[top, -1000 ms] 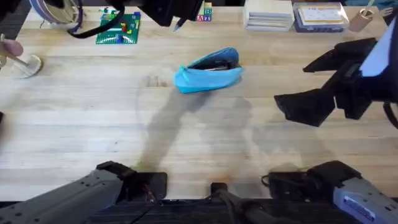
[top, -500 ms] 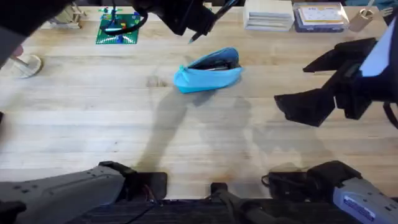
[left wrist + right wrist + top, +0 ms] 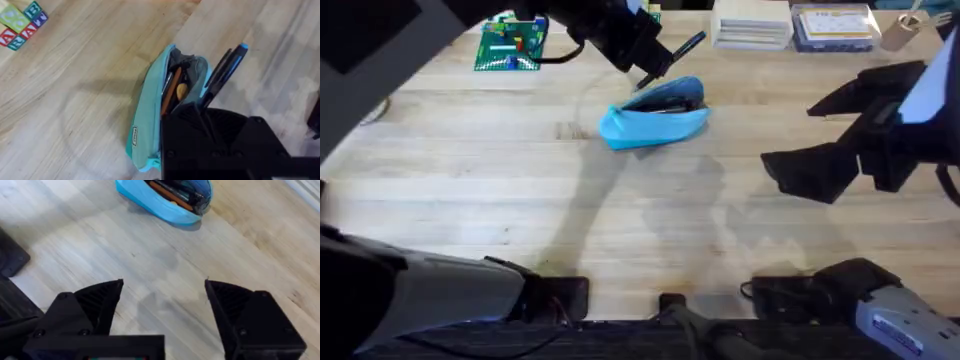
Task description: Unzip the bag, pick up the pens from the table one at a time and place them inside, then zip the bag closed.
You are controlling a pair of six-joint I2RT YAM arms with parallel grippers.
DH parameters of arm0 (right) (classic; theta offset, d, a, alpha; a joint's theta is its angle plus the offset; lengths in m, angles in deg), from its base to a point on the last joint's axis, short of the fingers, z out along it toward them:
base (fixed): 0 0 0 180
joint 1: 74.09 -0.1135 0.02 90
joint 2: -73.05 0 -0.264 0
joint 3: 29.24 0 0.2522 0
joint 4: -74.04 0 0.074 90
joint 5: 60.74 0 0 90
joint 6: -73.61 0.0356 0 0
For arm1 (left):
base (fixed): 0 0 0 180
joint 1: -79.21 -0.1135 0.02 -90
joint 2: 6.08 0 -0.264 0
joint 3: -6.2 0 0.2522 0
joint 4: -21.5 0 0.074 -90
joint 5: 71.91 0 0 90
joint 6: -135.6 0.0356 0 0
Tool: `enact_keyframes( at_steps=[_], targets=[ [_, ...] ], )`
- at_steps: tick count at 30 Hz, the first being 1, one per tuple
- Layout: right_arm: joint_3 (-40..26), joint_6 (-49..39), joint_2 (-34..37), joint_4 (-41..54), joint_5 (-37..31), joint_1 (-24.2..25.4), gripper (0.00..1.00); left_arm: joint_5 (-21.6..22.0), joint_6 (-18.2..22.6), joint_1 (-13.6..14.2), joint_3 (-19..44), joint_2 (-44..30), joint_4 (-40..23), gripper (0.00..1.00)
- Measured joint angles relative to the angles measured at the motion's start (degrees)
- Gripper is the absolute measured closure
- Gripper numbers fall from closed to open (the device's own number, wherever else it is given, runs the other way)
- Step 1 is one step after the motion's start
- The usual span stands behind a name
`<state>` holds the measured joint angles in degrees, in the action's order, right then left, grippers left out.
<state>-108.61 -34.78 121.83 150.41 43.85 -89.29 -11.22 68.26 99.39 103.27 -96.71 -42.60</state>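
Your left gripper (image 3: 645,70) is hanging just above the far side of the bag (image 3: 653,114), jaws pinching a dark pen (image 3: 675,57) around its middle. The bag is lying unzipped on the table (image 3: 470,200), past the middle and a little to the left, its long axis running left to right with a slight tilt, the opening gaping upward. In the left wrist view you are looking straight down into that mouth: other pens and something orange are already lying lengthwise inside the bag (image 3: 155,115).

What matters now is the angle between pen and slot. The pen (image 3: 222,75) is sticking out past the fingers with its blue-capped end leading, pointing across and beyond the bag's far rim and not down along the opening. It is sitting beside the mouth, toward one edge, not over the centre. My reading is that the pen needs turning toward the bag's long axis and shifting over the gap before you let go; released as it stands, it could bridge the rim or slide off onto the wood.

Your right gripper (image 3: 820,135) is waiting well apart on the right side of the table, jaws spread wide and holding nothing, with the bag (image 3: 165,197) lying ahead of its fingers. The left arm is far nearer, so this drop belongs to it.
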Motion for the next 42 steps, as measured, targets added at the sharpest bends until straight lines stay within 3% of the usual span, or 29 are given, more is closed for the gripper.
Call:
enact_keyframes(
  at_steps=[13,25,42],
  targets=[
    [0.0,0.0,0.0,0.0,0.0,0.0,0.005,-1.6,2.9,0.0,0.0,-6.1,0.0,0.958],
    [0.0,0.0,0.0,0.0,0.0,0.0,0.005,-1.6,6.9,0.0,0.0,-6.9,0.0,0.958],
    [0.0,0.0,0.0,0.0,0.0,0.0,0.006,-1.6,7.4,0.0,0.0,-12.9,-1.3,0.958]
  ],
)
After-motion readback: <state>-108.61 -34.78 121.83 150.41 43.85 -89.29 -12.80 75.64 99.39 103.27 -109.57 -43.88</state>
